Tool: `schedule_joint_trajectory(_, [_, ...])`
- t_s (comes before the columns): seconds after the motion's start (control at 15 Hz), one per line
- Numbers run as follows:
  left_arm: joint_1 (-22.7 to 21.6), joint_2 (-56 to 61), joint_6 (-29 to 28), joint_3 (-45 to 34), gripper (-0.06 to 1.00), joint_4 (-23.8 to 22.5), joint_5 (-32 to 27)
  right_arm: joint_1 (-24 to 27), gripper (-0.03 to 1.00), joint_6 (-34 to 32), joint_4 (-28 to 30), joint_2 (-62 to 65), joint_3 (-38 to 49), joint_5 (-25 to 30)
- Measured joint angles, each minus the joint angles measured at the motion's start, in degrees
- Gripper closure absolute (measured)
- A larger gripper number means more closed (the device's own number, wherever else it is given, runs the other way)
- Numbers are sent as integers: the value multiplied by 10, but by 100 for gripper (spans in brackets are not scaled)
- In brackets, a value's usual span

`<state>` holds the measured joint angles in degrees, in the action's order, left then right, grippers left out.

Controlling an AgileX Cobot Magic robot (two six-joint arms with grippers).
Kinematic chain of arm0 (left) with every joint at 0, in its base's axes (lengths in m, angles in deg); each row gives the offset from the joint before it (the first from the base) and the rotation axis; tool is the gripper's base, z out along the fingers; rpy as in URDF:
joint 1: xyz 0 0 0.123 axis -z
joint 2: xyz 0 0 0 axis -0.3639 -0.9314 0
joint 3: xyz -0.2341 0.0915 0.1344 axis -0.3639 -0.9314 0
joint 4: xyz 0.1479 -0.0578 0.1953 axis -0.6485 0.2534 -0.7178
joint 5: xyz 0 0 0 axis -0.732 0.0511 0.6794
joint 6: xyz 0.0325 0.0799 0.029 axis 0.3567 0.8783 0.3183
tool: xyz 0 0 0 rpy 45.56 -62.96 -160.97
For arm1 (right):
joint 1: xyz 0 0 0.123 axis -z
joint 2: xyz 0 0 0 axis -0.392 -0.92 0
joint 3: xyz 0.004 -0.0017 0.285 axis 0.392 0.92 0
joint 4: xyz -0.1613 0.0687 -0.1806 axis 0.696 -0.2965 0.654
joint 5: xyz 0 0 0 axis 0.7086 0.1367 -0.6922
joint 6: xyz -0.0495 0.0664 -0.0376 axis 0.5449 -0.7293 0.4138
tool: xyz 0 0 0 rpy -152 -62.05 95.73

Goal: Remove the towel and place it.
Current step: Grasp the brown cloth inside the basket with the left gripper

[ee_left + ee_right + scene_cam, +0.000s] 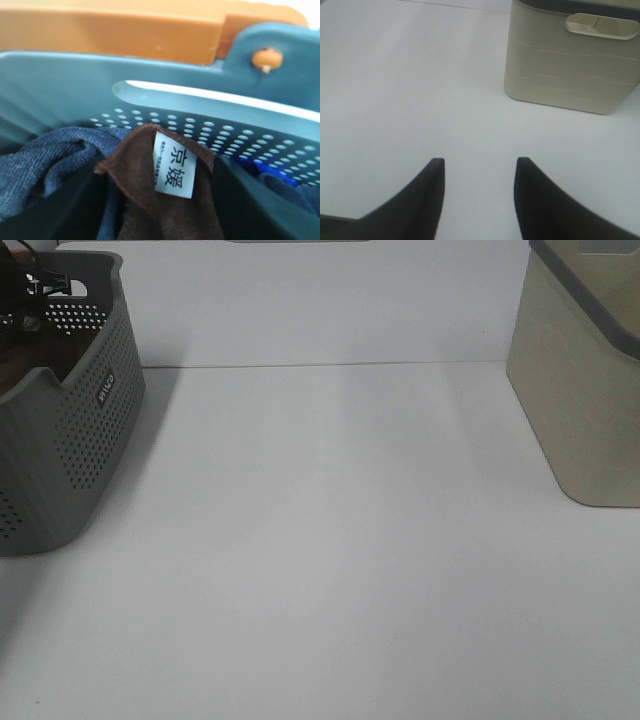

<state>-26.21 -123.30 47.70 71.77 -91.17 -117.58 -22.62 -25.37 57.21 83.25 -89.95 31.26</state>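
Observation:
A brown towel [165, 200] with a white label [174, 165] lies in the grey perforated basket [90, 440], next to blue denim cloth [40, 160]. In the left wrist view, my left gripper [160, 167] is down inside the basket [75, 90]. Its dark fingers [65, 210] stand wide apart on either side of the towel's raised fold. The exterior view shows part of the left gripper and black cables [30, 290] over the basket. My right gripper [477, 167] is open and empty above the white table.
A beige bin with a grey rim [585, 390] stands at the right of the table and shows ahead of the right gripper [570, 60]. An orange handle [110, 30] lies along the basket's rim. A bright blue item [260, 167] sits in the basket.

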Motion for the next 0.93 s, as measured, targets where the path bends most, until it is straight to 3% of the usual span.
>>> schedule_joint_trajectory(0.2, [0,-5,0,0,44,-2,9,0,53,0,0,0,0,0])
schedule_joint_trajectory(0.4, [0,-10,0,0,61,-3,10,0,53,0,0,0,0,0])
schedule_joint_trajectory(0.47, [0,-11,4,0,75,-9,10,0,53,0,0,0,0,0])
schedule_joint_trajectory(0.6, [0,-11,34,0,93,-13,10,0,53,0,0,0,0,0])
schedule_joint_trajectory(0.93, [1,20,57,0,94,-13,-1,0,53,0,0,0,0,0])
